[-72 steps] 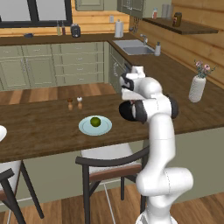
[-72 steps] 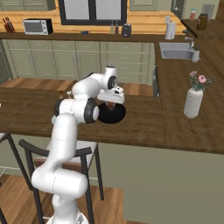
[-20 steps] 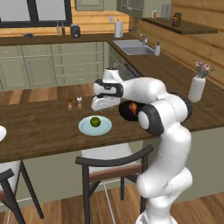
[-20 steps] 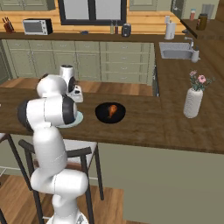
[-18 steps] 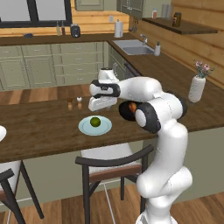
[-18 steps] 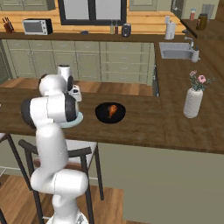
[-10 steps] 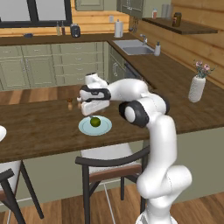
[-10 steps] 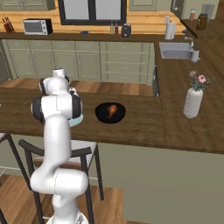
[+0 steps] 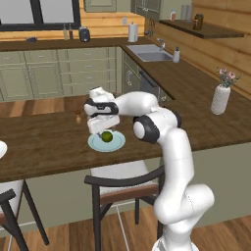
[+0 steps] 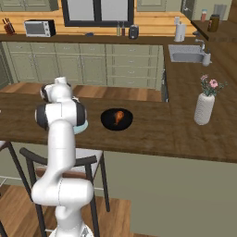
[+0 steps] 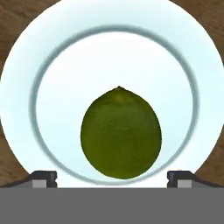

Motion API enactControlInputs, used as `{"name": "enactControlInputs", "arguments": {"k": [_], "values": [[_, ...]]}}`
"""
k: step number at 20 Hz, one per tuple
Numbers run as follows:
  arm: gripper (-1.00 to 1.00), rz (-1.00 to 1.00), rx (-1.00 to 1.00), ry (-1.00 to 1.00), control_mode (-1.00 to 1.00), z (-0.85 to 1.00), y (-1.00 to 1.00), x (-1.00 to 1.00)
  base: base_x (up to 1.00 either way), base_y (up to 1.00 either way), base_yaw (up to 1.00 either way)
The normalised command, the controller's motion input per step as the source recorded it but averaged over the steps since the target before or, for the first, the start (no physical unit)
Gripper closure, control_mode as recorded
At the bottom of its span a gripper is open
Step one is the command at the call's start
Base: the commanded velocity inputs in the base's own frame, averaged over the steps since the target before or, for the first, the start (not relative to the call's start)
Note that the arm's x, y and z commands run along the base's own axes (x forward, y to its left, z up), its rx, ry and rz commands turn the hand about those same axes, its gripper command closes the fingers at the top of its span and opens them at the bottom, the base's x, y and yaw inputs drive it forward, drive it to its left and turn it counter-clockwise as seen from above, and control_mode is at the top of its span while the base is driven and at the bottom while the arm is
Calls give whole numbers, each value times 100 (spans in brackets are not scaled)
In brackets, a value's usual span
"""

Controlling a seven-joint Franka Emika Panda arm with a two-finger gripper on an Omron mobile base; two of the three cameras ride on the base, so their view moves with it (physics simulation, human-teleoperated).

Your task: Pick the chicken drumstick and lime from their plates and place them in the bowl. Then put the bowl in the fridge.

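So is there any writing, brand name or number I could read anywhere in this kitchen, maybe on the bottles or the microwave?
None can be read.
The microwave shows no legible label.
The bottles by the window are too small to tell.
The lime and its plate carry no marks.

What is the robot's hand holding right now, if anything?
Nothing. The hand is open just above the lime, its fingertips on either side of it but apart from it. The lime rests on the pale blue plate.
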Motion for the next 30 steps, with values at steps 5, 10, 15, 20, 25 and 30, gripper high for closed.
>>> {"name": "enactControlInputs", "arguments": {"k": [5,10,15,20,25,30], "values": [[-100,-1,1,3,-100,-44,-5,-14,0,0,0],[-100,0,1,0,-100,-1,-1,44,0,0,0],[-100,0,0,-2,-100,-7,0,7,0,0,0],[100,0,0,-1,-100,-37,0,0,0,0,0],[100,-2,1,-6,-100,-11,-5,-3,0,0,0],[100,-5,26,-55,-100,34,-77,-67,0,0,0]]}}
